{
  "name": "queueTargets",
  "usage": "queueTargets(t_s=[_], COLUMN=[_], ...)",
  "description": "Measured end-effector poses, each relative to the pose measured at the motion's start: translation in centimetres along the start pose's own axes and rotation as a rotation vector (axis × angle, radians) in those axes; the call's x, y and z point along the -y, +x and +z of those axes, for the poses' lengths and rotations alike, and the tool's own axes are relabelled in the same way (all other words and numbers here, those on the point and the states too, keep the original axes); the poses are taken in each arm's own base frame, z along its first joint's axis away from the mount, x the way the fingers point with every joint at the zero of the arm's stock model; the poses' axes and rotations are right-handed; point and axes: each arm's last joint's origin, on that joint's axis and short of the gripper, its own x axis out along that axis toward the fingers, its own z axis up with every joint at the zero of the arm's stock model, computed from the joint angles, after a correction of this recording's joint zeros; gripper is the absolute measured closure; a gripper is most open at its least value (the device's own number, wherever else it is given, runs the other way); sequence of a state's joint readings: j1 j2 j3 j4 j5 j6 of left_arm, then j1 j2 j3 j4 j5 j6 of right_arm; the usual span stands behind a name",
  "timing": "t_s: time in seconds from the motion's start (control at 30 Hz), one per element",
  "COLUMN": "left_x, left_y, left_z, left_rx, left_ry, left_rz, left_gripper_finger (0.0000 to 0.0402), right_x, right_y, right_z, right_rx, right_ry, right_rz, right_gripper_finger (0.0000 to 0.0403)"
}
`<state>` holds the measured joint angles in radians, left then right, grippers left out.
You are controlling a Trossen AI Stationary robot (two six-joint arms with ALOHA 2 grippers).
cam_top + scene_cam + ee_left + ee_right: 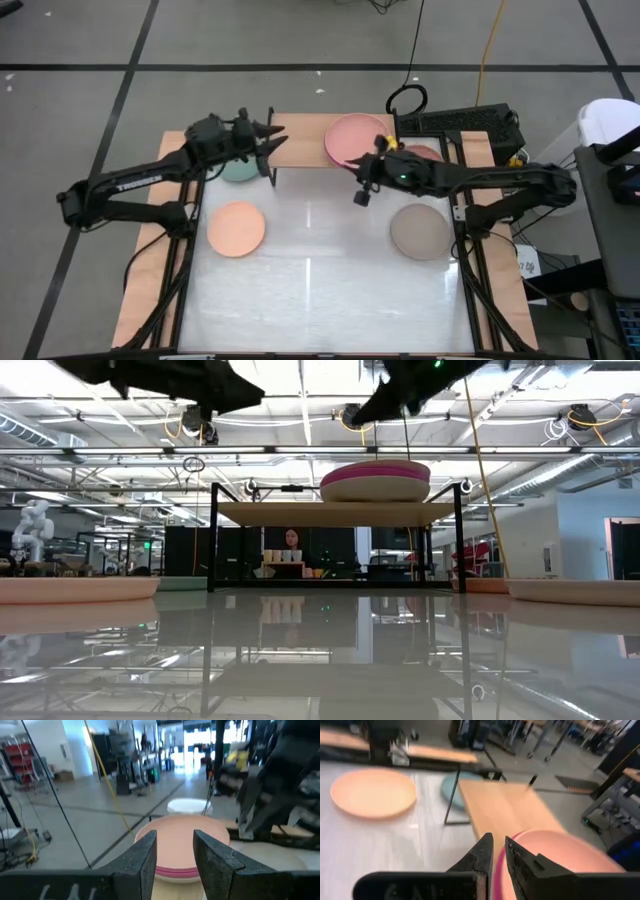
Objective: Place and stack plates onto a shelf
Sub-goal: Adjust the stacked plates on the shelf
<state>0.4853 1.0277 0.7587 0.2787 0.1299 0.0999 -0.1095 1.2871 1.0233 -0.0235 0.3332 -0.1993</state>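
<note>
The shelf (300, 135) stands at the table's far side. A stack of three plates (352, 140) rests on its right half: salmon pink on top, magenta below it, beige at the bottom (375, 480). My left gripper (175, 837) hovers open above the shelf's left end (275, 140) and faces the stack. My right gripper (499, 839) hangs in the air just off the shelf's near edge (360, 195). Its fingers stand a narrow gap apart with nothing between them. A peach plate (237, 228), a teal plate (238, 174) and a beige-taupe plate (420, 230) lie flat on the table.
A magenta plate (425, 152) lies on the table by the shelf's right end, partly under my right arm. The teal plate (451, 790) sits close to the shelf's left legs. The shelf's left half (505, 810) is bare wood. White tabletop (320, 290) stretches along the near side.
</note>
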Motion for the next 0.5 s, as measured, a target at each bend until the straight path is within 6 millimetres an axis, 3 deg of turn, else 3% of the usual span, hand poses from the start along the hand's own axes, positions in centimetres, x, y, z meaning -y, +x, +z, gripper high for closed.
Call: queueTargets(t_s=[0.3, 0.5], left_x=[0.6, 0.9], left_y=[-4.1, -4.8], left_z=[-2.6, -3.6], left_rx=[0.125, 0.126], left_ry=[-0.070, -0.092], left_rz=[0.015, 0.014], left_gripper_finger=[0.0268, 0.0268], right_x=[-1.4, -1.8], right_y=[3.5, 4.5], right_z=[-2.5, -3.6], right_rx=[-0.124, -0.193], right_ry=[-0.037, -0.057], right_rz=[0.068, 0.050], right_gripper_finger=[0.0369, 0.0369])
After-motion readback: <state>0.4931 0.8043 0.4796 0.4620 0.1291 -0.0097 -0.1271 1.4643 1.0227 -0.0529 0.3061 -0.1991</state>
